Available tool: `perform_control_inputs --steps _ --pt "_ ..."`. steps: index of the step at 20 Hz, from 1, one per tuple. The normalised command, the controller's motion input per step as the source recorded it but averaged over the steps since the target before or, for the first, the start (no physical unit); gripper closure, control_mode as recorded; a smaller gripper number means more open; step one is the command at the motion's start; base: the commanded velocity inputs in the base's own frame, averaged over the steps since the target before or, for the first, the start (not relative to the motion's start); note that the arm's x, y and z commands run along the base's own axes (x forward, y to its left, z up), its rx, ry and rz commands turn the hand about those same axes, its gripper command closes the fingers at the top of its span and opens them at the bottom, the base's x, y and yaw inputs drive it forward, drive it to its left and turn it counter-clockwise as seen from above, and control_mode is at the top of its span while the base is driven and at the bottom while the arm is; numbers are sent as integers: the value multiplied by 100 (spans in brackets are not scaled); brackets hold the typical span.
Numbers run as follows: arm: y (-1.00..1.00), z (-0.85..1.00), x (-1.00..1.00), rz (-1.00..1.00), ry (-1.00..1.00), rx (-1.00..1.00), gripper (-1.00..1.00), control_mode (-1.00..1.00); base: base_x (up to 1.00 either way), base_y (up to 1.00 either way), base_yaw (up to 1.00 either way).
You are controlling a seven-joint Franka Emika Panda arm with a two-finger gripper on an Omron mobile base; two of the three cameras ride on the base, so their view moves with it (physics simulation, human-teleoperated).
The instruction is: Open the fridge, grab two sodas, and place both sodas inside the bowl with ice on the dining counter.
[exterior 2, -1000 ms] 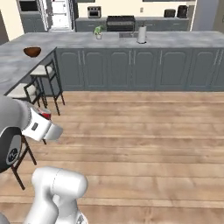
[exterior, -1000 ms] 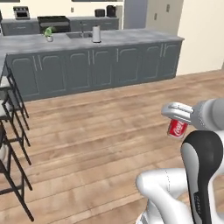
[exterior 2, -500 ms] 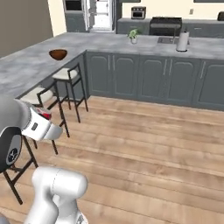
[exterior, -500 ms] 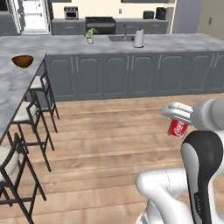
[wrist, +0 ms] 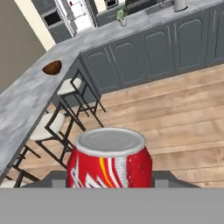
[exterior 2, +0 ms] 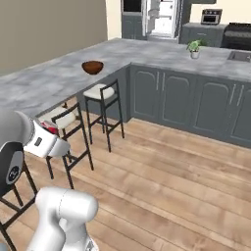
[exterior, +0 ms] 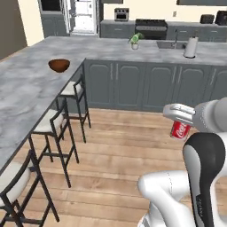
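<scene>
My gripper is shut on a red soda with a silvery top, held in the air over the wooden floor. The hand view has that soda close up at the bottom, and the right base view catches a red sliver of the soda in the gripper. The dark brown bowl sits on the grey marble dining counter, ahead and to the left; the bowl is well apart from the gripper. The fridge stands at the back, white interior showing.
Black bar stools with pale seats line the dining counter's near side. A grey cabinet run crosses ahead, carrying a small plant, a sink and a silver canister. Wooden floor lies open between.
The whole picture has shifted: the base has turned, and the dining counter, bowl and stools now lie closer and further right in view. The arm still holds the soda the same way.
</scene>
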Motion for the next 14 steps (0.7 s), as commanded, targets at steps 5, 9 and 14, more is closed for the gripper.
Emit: perform_control_inputs --steps 5,9,14 --pt "0 0 0 0 0 0 100 100 100 -45 42" --pt "0 0 0 0 0 0 100 100 99 -43 43" --pt "0 0 0 0 0 0 100 100 98 -45 43"
